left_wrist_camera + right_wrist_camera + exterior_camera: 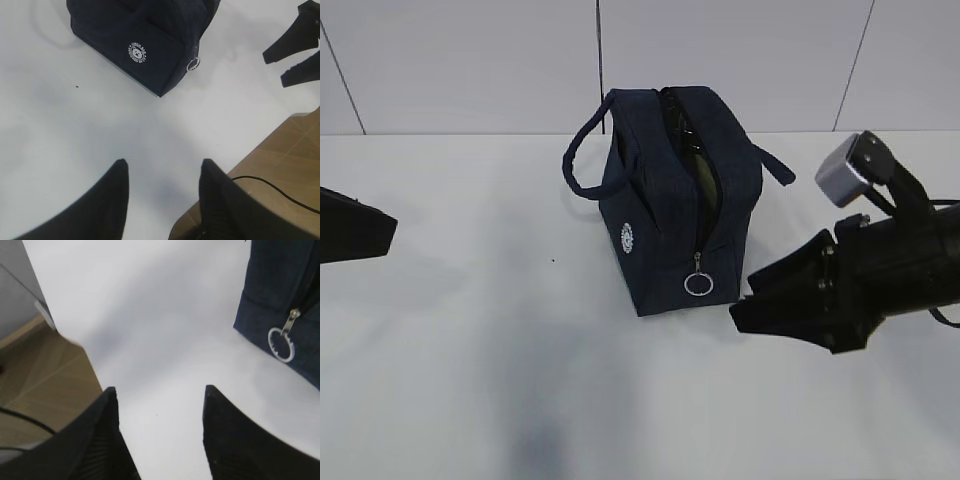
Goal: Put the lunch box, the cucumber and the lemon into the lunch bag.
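The lunch bag (665, 200) stands mid-counter (470, 330), zipper parted, something pale green visible inside. My right hand (745, 300) hangs just beside its ring pull (698, 284), fingers spread and empty; my left hand (162, 175), well apart, likewise. Soft fabric probably sags, so the padded handle (582, 160) looks the surest hold.
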{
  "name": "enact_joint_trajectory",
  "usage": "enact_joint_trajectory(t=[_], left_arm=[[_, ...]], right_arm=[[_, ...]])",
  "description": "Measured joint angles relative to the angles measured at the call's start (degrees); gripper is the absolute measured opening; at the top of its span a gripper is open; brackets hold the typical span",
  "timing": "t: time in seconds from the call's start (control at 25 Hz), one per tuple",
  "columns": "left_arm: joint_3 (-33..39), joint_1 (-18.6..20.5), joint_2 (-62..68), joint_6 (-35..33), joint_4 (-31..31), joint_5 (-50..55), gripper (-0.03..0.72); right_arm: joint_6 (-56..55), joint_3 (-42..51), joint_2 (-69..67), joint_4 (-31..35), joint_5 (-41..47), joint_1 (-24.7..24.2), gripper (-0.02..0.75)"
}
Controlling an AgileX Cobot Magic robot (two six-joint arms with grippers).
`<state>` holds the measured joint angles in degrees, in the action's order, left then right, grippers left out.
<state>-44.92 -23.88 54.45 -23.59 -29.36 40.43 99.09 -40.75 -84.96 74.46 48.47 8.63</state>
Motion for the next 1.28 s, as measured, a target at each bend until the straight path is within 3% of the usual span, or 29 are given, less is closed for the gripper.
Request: enact_joint_trajectory(t=[0.16, 0.44, 0.64, 0.8, 1.16, 1.28], left_arm=[[0.0, 0.0, 0.0, 0.0, 0.0, -0.7, 0.333], [0.0, 0.0, 3.2, -0.1, -0.1, -1.7, 0.329], [0.0, 0.0, 6.0, -0.5, -0.1, -2.7, 0.329], [0.0, 0.0, 7.7, -0.6, -0.1, -4.6, 0.329], [0.0, 0.0, 8.5, -1.7, -0.3, -6.5, 0.324], [0.0, 0.0, 8.5, -2.0, -0.3, -6.6, 0.323]], right_arm=[[0.8, -2.8, -2.1, 5.2, -0.4, 0.0, 0.403], [-4.5, -9.1, -10.2, 5.4, 5.8, -1.3, 0.404], [-8.9, -11.7, -13.7, 1.1, 15.6, -8.6, 0.404], [-9.6, -12.0, -15.1, 0.0, 17.4, -13.5, 0.404], [-8.0, -15.9, -24.0, -2.2, 18.3, -13.8, 0.404], [-2.6, -17.6, -26.3, -2.3, 18.3, -13.8, 0.404]])
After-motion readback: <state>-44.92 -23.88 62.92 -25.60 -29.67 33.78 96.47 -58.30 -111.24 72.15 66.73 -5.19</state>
